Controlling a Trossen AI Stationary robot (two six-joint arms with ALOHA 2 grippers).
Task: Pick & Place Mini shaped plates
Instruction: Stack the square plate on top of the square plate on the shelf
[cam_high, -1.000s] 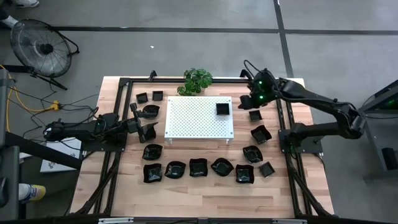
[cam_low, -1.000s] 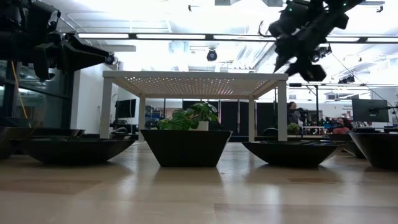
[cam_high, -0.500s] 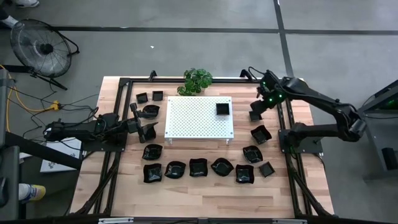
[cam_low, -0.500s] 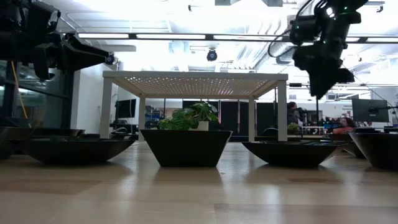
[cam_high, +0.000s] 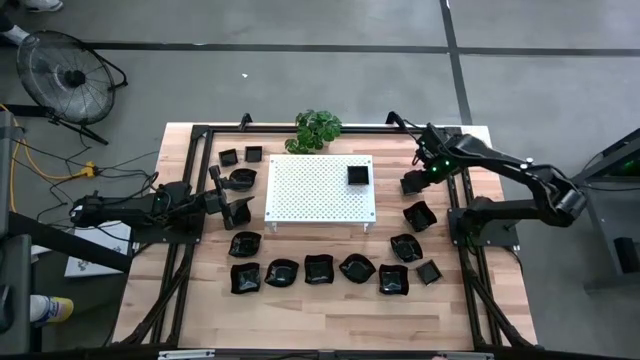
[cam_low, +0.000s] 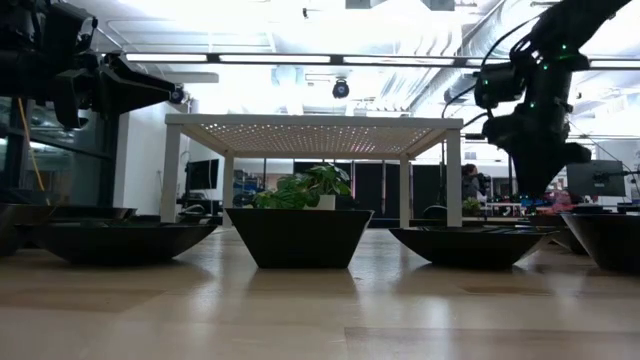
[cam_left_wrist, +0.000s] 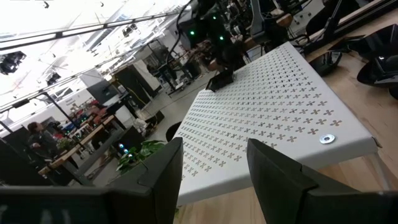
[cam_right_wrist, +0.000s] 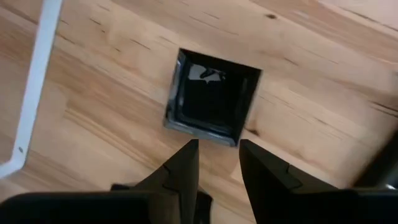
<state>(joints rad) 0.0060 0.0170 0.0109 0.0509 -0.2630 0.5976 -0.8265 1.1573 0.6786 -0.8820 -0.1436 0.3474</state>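
Hovering just above a square mini plate (cam_right_wrist: 213, 98), the right tool (cam_right_wrist: 216, 163) stands spread, empty.

One square plate (cam_high: 358, 175) sits on the perforated board (cam_high: 318, 189).

A white perforated board (cam_high: 320, 188) stands on short legs at the middle of a light wooden table (cam_high: 330, 310), toward its far half. Its top is pierced with rows of small cross-shaped holes, plain in the left wrist view (cam_left_wrist: 273, 106). Just beyond the board's far edge sits a green potted plant (cam_high: 318, 130); in the low view the plant (cam_low: 310, 188) shows beneath the board, between its legs. A black metal frame (cam_high: 200, 135) runs along the table's edges. Off the table, on the grey floor at the far left, a round floor fan (cam_high: 68, 75) stands, and yellow cables (cam_high: 50, 165) trail near the table's left side.
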